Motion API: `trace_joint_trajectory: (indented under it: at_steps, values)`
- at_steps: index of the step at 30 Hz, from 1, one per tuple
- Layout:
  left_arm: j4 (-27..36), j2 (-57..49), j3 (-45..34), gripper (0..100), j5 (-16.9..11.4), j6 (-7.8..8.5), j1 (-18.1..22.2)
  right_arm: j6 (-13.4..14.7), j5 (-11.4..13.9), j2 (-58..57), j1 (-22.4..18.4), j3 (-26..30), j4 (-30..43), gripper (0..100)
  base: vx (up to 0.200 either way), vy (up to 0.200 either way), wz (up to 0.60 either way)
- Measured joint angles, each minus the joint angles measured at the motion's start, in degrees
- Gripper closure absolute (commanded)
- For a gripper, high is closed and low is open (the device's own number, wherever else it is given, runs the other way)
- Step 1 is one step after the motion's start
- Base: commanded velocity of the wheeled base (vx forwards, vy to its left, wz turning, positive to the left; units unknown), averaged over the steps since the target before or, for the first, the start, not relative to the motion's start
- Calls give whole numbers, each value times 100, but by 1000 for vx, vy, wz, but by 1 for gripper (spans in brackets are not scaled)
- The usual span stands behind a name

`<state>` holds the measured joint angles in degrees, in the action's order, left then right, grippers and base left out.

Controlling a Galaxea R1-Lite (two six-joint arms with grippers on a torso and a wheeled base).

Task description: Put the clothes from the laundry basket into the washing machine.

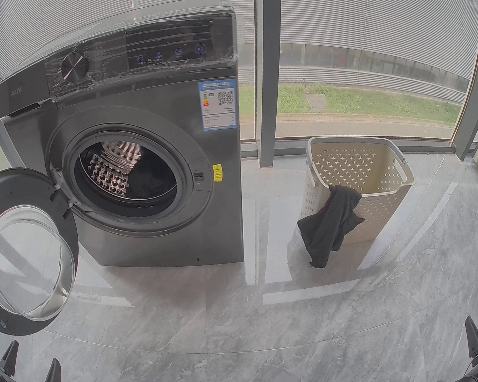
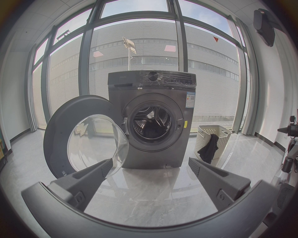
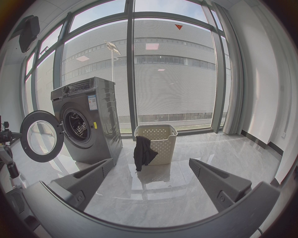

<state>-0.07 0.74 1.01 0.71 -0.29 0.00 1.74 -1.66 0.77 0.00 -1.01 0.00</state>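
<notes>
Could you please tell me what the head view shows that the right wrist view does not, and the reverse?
Head view: the lit blue buttons on the control panel, seen from in front. Right wrist view: the curtain, the side wall and a black box mounted high up. Both: the washing machine with its door swung open, and the laundry basket with a dark garment draped over its rim.
</notes>
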Motion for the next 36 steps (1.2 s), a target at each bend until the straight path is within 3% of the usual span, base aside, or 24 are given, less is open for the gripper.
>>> trace_joint_trajectory:
  at_steps: [3,12,21,30,36]
  values:
    - [0,2,0,0,5,-22,0,2,0,2,0,0,0,0,0,-200,0]
    - [-2,5,0,0,7,-30,0,2,-1,5,0,0,0,0,0,0,0]
    - [0,7,0,0,16,-55,-10,2,-1,7,0,0,0,0,200,0,0]
    - [0,10,0,0,33,-118,-10,2,-1,9,0,0,0,0,0,0,0]
    - [0,11,0,0,33,-126,-10,2,-1,9,0,0,0,0,0,-200,0]
